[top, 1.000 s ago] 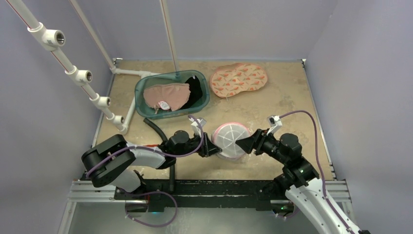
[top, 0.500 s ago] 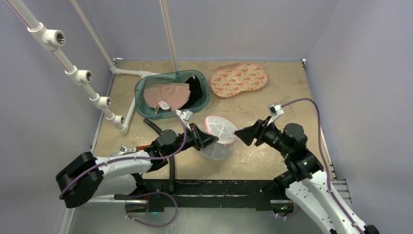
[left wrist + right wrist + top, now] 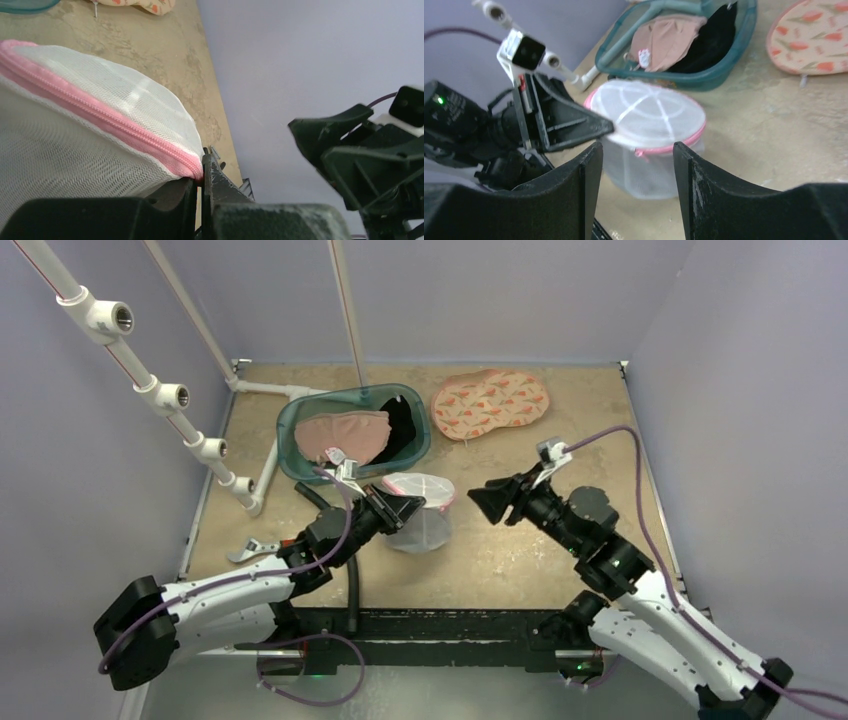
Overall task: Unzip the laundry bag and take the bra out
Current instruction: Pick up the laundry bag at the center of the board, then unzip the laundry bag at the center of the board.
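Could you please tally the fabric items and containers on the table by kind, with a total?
mesh laundry bag: 1
teal basket: 1
garments in the basket: 2 (tan garment, black garment)
floral fabric piece: 1
Total: 5

Setting: robotics lab test cell. Tan tabletop (image 3: 520,560) boxed in by plain lavender panels (image 3: 740,390); white PVC pipe rack (image 3: 160,395) at left; left arm (image 3: 230,590) and right arm (image 3: 640,600) bolted side by side to a metal rail (image 3: 460,628).
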Controlling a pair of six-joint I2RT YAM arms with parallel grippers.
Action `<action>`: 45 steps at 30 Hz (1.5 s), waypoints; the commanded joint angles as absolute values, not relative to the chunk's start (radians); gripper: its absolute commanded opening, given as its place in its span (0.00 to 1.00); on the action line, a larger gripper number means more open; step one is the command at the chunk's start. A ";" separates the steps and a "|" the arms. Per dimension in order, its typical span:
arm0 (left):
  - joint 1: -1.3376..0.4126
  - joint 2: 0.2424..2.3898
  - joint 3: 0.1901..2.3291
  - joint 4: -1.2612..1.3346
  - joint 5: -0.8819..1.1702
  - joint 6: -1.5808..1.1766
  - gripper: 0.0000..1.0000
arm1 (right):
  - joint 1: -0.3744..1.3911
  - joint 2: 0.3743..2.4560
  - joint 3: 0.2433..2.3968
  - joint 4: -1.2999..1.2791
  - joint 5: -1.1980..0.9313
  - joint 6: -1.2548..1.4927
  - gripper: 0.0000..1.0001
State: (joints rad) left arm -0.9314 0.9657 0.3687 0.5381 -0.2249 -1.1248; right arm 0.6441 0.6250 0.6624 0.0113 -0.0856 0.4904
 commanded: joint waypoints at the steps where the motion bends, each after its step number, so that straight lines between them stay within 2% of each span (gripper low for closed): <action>1: -0.927 0.925 0.423 0.523 -0.291 -1.169 0.00 | 0.812 0.611 0.568 0.162 0.106 0.461 0.57; 5: -0.927 0.894 0.416 0.487 -0.291 -1.213 0.00 | 0.859 0.547 0.436 0.328 0.076 0.459 0.59; 8: -0.927 0.875 0.403 0.474 -0.295 -1.270 0.00 | 0.858 0.592 0.432 0.327 0.008 0.436 0.58; 12: -0.927 0.851 0.377 0.471 -0.309 -1.346 0.00 | 0.858 0.609 0.361 0.454 -0.065 0.457 0.56; 16: -0.928 0.828 0.370 0.449 -0.315 -1.381 0.00 | 0.858 0.674 0.349 0.512 -0.098 0.479 0.52; 25: -0.927 0.806 0.391 0.430 -0.286 -1.376 0.00 | 0.857 0.764 0.322 0.675 -0.197 0.623 0.49; 28: -0.927 0.796 0.393 0.422 -0.280 -1.374 0.00 | 0.857 0.778 0.326 0.709 -0.232 0.653 0.51; 34: -0.927 0.769 0.404 0.402 -0.272 -1.374 0.00 | 0.850 0.791 0.327 0.726 -0.268 0.701 0.61; 45: -0.927 0.736 0.439 0.374 -0.239 -1.364 0.00 | 0.828 0.847 0.322 0.805 -0.318 0.741 0.63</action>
State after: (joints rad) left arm -0.9302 0.7528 0.3756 0.3260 -0.2733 -1.3540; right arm 0.8345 0.8146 0.3210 0.7147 -0.2794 0.7151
